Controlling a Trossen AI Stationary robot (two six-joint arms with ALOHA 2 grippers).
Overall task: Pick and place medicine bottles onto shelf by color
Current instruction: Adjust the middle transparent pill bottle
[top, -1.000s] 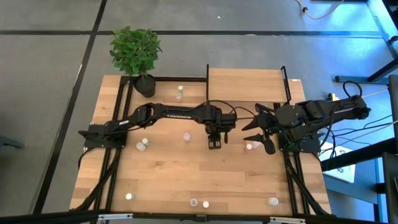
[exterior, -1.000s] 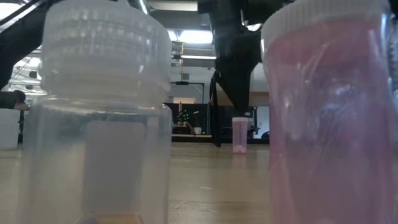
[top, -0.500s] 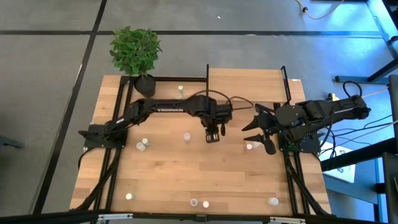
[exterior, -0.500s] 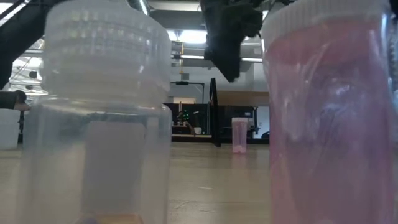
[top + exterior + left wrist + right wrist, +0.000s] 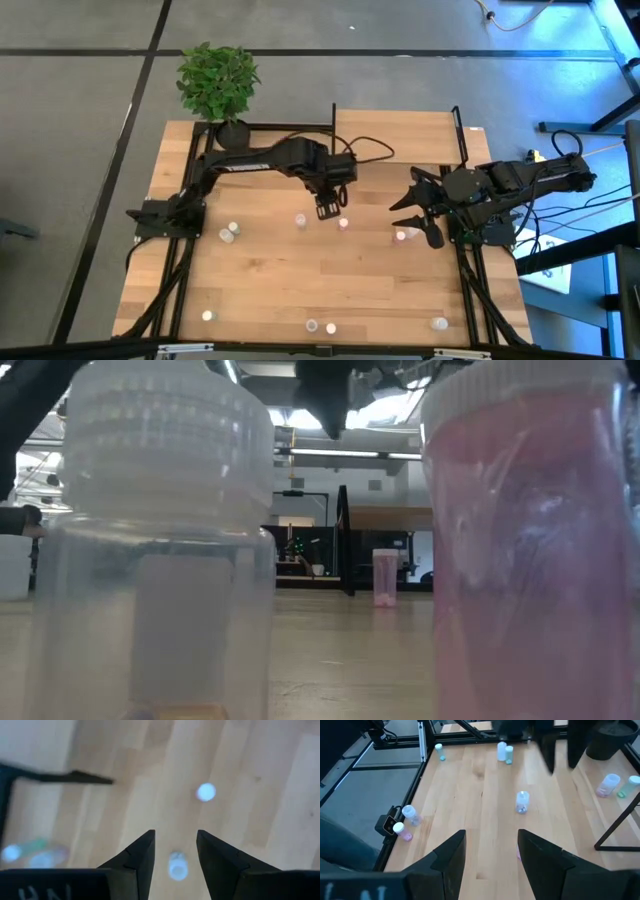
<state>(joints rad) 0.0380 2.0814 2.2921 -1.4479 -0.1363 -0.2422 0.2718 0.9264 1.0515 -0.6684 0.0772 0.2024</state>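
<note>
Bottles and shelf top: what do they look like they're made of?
The two nearest bottles, and, look like translucent plastic: light passes through the walls, and one has a ridged screw cap. The shelf top looks like light, matte wood, with black posts, probably metal.

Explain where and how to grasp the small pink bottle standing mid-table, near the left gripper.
Grip the pink bottle across its round body, just under the cap, coming straight down from above. It stands upright with bare table around it, so fingers should fit on either side. The left gripper, open, hovers beside it.
</note>
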